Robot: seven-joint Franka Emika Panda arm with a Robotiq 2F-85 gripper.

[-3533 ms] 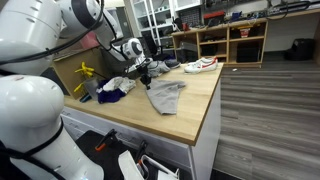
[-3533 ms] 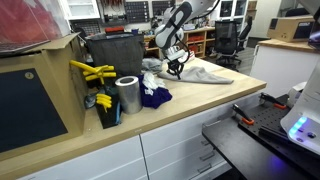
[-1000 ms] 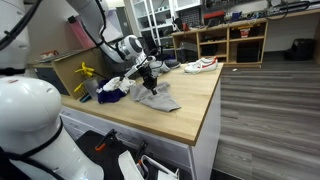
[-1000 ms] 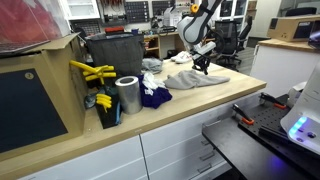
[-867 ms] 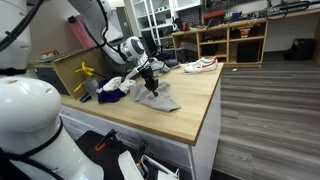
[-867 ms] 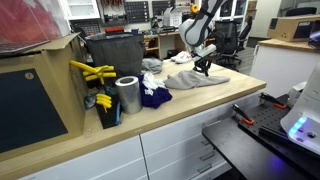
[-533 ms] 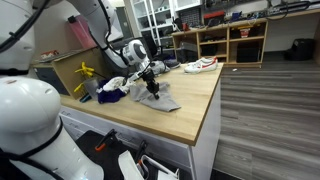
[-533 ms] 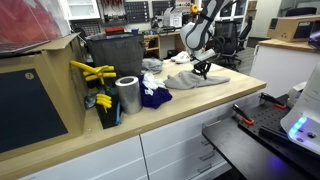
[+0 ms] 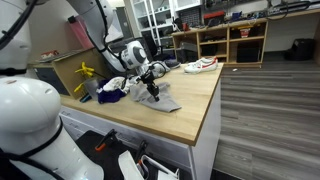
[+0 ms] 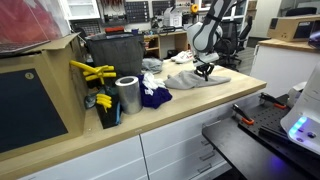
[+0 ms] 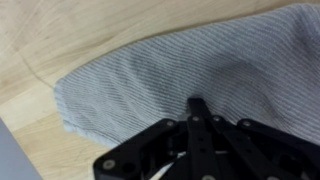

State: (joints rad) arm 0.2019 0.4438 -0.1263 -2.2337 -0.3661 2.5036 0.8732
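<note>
The arm is bent over the light wooden worktop (image 9: 195, 110), with the wrist turned straight down, as seen in both exterior views. The black two-fingered gripper (image 9: 153, 90) is closed tight, and the grey ribbed cloth (image 11: 140, 70) is under its tips. The cloth lies rumpled on the worktop, near a crumpled dark blue cloth (image 10: 153, 97) and a shiny metal can (image 10: 127, 95)

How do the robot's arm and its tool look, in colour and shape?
The arm has rounded white segments with dark joints. The tool is black; in the wrist view its fingers are slim black bars with round pivots.
</note>
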